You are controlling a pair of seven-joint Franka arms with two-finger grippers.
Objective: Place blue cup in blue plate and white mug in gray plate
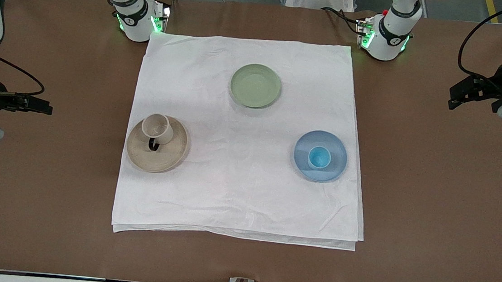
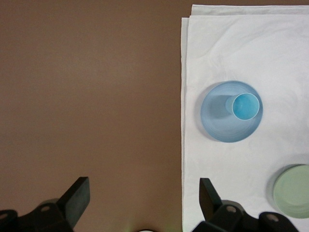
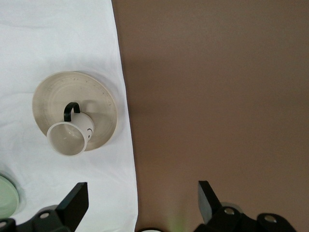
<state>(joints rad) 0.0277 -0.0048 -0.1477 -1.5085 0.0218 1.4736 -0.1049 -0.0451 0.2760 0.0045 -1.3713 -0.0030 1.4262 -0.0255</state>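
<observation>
The blue cup [image 1: 319, 157] stands upright in the blue plate [image 1: 337, 146] on the white cloth, toward the left arm's end; both show in the left wrist view, cup [image 2: 245, 106] on plate [image 2: 217, 118]. The white mug [image 1: 157, 128] with its dark loop handle stands on the gray plate [image 1: 163, 157] toward the right arm's end; the right wrist view shows mug [image 3: 68, 137] and plate [image 3: 53, 94]. My left gripper [image 1: 453, 99] is open and empty over bare table beside the cloth [image 2: 144, 193]. My right gripper [image 1: 47, 107] is open and empty over the table's other end [image 3: 142, 198].
A sage-green plate [image 1: 255, 85] lies empty on the white cloth [image 1: 237, 194], farther from the front camera than the other two plates. Brown table [image 1: 432, 198] surrounds the cloth. The two arm bases stand at the cloth's back corners.
</observation>
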